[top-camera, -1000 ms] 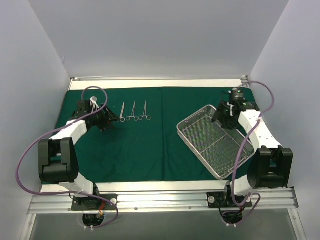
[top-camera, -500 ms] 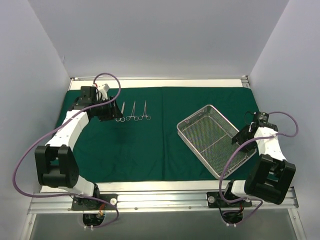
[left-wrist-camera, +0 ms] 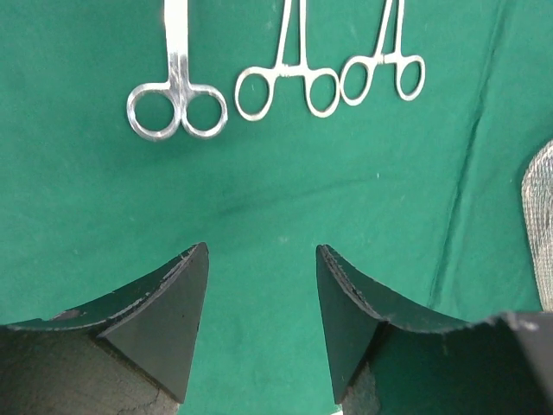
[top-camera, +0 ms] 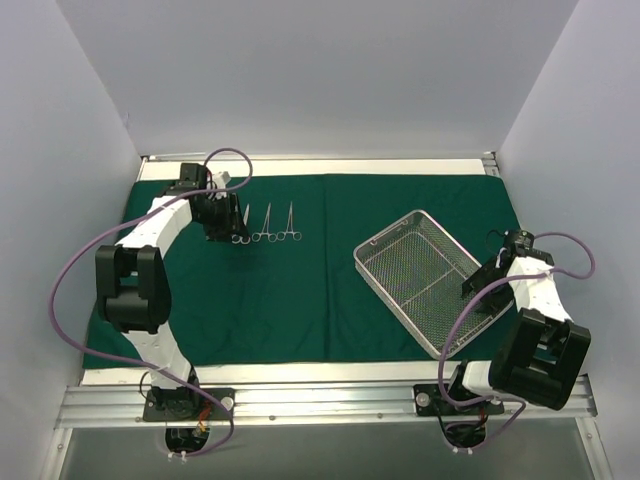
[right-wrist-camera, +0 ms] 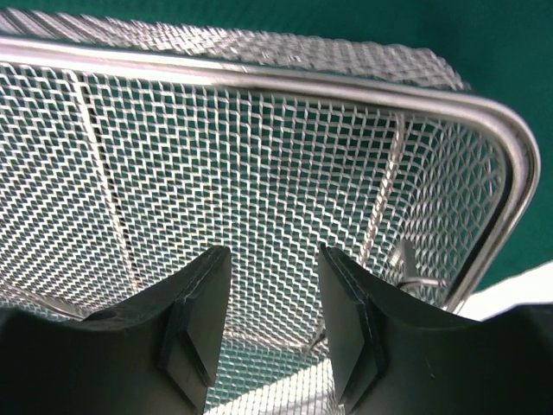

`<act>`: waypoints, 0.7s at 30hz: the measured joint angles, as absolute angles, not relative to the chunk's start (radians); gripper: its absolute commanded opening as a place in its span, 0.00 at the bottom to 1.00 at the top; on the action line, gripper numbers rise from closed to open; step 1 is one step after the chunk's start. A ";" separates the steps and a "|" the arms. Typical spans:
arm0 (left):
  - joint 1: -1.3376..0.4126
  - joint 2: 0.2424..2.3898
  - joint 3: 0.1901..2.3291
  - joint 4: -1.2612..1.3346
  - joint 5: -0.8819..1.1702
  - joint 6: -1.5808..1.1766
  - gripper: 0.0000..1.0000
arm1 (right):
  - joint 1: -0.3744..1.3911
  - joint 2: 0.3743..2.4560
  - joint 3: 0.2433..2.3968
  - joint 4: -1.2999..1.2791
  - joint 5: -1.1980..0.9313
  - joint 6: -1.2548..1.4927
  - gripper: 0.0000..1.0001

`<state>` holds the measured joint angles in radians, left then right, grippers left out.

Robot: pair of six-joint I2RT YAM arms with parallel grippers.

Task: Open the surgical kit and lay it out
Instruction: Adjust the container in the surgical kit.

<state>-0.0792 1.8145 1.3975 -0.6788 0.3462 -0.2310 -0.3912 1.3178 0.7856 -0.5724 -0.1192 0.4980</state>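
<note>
The dark green cloth wrap (top-camera: 300, 290) lies spread flat over the table. Three silver scissor-handled instruments (top-camera: 265, 225) lie side by side at its back left; their ring handles (left-wrist-camera: 177, 111) show in the left wrist view. The silver wire-mesh tray (top-camera: 425, 280) sits tilted on the right half; its mesh wall (right-wrist-camera: 259, 173) fills the right wrist view. My left gripper (top-camera: 222, 232) is open and empty, just left of the instruments, its fingertips (left-wrist-camera: 194, 268) over bare cloth. My right gripper (top-camera: 478, 282) is open and empty at the tray's right side.
White walls close in the back and both sides. The bare white table strip (top-camera: 300, 372) runs along the cloth's near edge, with the metal mounting rail (top-camera: 320, 400) and both arm bases below it.
My left arm has shifted only a little and my gripper has stayed close beside the instruments. My right gripper has left the tray's far corner and dropped to its right side.
</note>
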 measured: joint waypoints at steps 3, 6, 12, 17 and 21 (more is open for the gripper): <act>-0.079 1.847 1.453 -0.700 0.337 -0.232 0.61 | -0.379 1.320 0.801 -0.605 -0.115 0.501 0.45; -0.079 1.886 1.513 -0.715 0.325 -0.233 0.60 | -0.344 1.335 0.832 -0.627 -0.101 0.521 0.44; -0.081 1.942 1.552 -0.739 0.301 -0.242 0.59 | -0.191 1.442 0.844 -0.654 -0.084 0.656 0.38; -0.091 1.953 1.553 -0.761 0.284 -0.260 0.59 | -0.119 1.448 0.840 -0.706 -0.059 0.790 0.36; -0.116 1.953 1.553 -0.761 0.267 -0.270 0.59 | -0.097 1.415 0.854 -0.765 0.001 0.820 0.36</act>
